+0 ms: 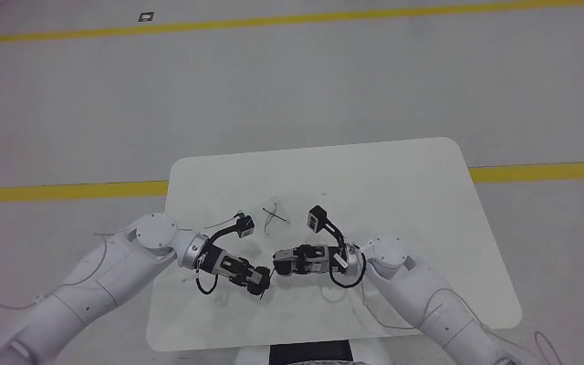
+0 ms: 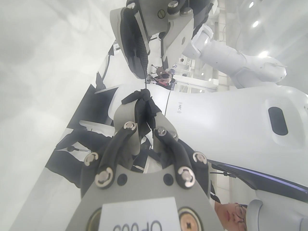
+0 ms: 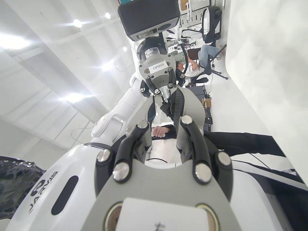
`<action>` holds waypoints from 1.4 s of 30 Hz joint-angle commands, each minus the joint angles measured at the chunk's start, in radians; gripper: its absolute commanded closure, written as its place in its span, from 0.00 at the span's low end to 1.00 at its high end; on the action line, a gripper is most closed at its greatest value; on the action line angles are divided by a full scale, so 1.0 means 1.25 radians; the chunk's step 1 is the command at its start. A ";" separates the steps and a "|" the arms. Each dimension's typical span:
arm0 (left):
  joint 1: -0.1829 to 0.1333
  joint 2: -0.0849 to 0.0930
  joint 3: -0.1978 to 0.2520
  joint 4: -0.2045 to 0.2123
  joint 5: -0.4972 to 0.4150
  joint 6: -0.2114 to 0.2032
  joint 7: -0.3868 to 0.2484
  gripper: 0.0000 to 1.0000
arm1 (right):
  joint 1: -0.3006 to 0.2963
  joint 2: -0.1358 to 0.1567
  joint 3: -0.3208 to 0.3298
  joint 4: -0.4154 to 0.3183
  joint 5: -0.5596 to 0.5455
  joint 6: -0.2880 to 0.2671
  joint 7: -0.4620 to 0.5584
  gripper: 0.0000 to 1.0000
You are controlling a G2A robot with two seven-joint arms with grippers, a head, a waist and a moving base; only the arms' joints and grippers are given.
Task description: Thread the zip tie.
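A thin black zip tie [image 2: 145, 82] sticks out of my left gripper [image 2: 144, 96], which is shut on it. The strand runs to the meshed pad of one of my right gripper's fingers [image 2: 138, 49]. My right gripper [image 3: 166, 100] stands open, its two fingers apart, facing the left gripper [image 3: 168, 109] tip to tip. In the top view the left gripper [image 1: 263, 281] and the right gripper [image 1: 278, 265] meet just above the front middle of the white table [image 1: 411, 182].
Loose zip ties [image 1: 272, 215] lie crossed on the table behind the grippers. Another thin one [image 1: 219, 223] lies to their left, near the left arm. The table's right half and back are bare.
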 commanded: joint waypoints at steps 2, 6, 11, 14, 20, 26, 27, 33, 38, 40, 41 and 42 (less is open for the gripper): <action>0.000 0.000 0.000 0.000 0.000 0.000 0.000 1.00 | -0.003 0.002 0.003 -0.002 0.000 0.000 0.001 0.82; 0.000 0.000 0.000 0.000 0.000 0.000 0.000 1.00 | -0.006 0.003 0.006 -0.005 -0.001 0.000 0.003 0.84; 0.000 0.000 0.000 0.000 0.000 0.000 0.000 1.00 | -0.008 0.004 0.005 -0.011 -0.001 -0.001 0.003 0.85; 0.000 0.000 0.000 0.000 0.000 0.000 0.000 1.00 | -0.008 0.003 0.002 -0.012 -0.001 -0.001 0.005 0.86; 0.000 0.000 0.000 0.000 0.000 0.000 0.000 1.00 | -0.006 0.003 -0.001 -0.011 0.000 -0.003 0.007 1.00; 0.000 0.000 0.000 0.000 0.000 0.000 0.000 1.00 | -0.007 0.004 -0.002 -0.013 -0.003 -0.002 0.003 1.00; 0.000 0.000 0.000 0.000 0.000 0.000 0.000 1.00 | -0.007 0.004 -0.002 -0.014 -0.004 -0.002 0.002 1.00; 0.000 0.000 0.000 0.000 0.000 0.000 0.000 0.56 | -0.015 0.006 0.004 -0.020 -0.006 -0.005 -0.017 1.00; 0.000 0.000 0.000 0.000 0.000 0.000 0.000 0.00 | -0.025 0.009 0.015 -0.026 -0.005 -0.005 -0.031 1.00; 0.000 0.000 0.000 0.000 0.000 0.000 0.000 0.00 | -0.030 0.012 0.023 -0.029 -0.006 -0.005 -0.034 1.00; 0.000 0.000 0.000 0.000 0.000 0.000 0.000 0.00 | -0.032 0.013 0.027 -0.029 -0.007 -0.005 -0.035 1.00; 0.002 -0.001 0.000 -0.002 0.003 0.002 0.011 0.00 | -0.034 0.014 0.032 -0.030 -0.008 -0.006 -0.036 1.00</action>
